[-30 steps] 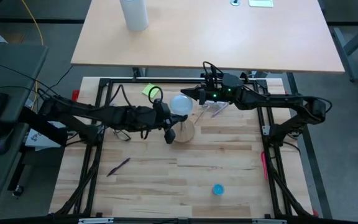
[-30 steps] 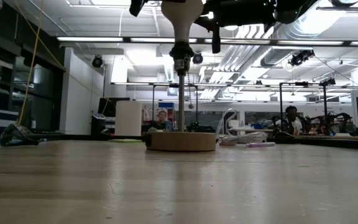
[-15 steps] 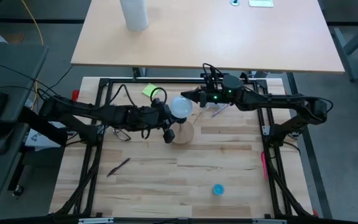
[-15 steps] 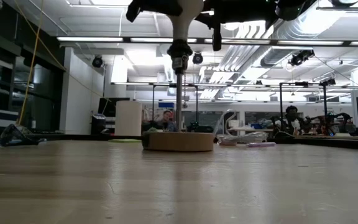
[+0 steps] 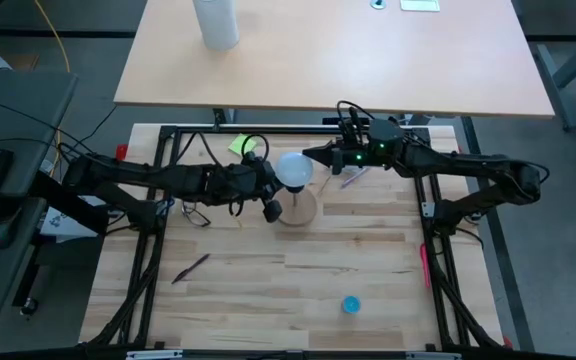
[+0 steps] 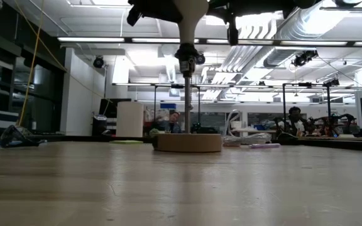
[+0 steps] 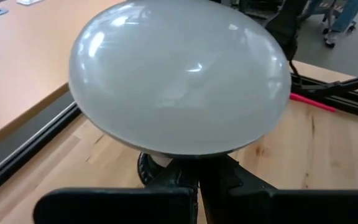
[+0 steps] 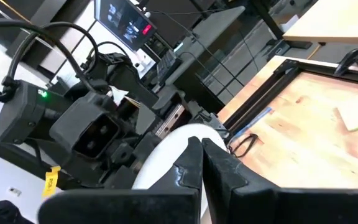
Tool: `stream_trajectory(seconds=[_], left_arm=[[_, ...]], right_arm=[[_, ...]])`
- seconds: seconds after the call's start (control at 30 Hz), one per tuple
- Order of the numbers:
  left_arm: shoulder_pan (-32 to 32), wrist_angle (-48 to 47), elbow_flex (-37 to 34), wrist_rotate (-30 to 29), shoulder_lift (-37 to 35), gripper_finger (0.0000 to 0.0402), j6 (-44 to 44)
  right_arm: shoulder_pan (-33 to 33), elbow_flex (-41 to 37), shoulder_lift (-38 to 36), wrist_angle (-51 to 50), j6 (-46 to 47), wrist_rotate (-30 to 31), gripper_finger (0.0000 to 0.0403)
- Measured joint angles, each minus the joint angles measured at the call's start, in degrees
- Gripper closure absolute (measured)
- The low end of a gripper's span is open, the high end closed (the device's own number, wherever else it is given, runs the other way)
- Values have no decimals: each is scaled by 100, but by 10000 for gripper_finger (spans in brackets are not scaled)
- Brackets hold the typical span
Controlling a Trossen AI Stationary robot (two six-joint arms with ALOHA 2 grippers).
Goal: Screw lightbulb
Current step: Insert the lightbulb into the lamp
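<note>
Lightbulb [image 5: 293, 170] sits upright on black socket [image 6: 186, 53] atop post of round wooden base [image 6: 187, 142], mid-table. Left gripper [image 5: 271, 185] closed, fingers pressed to bulb's neck below globe. Right gripper [image 5: 315, 156] closed, tip touching globe's far side; no grasp evident. Judgement: threading stage. Keep bulb axis plumb over socket, steady base, turn gently, avoid cross-threading. Beyond: white cylinder [image 5: 216, 22] on rear table.

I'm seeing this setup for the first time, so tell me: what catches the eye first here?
The white lightbulb stands out, perched high on a thin post above a round wooden base near the middle of the table. Both dark arms meet at it: the left end effector and right end effector, each shut, flank the globe. A small blue cap lies alone toward the near edge.
</note>
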Motion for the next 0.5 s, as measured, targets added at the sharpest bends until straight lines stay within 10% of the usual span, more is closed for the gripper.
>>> stream_trajectory(seconds=[0.5], left_arm=[[336, -145, 4, -24, -13, 401, 15]], right_arm=[[227, 0, -136, -383, -16, 194, 403]])
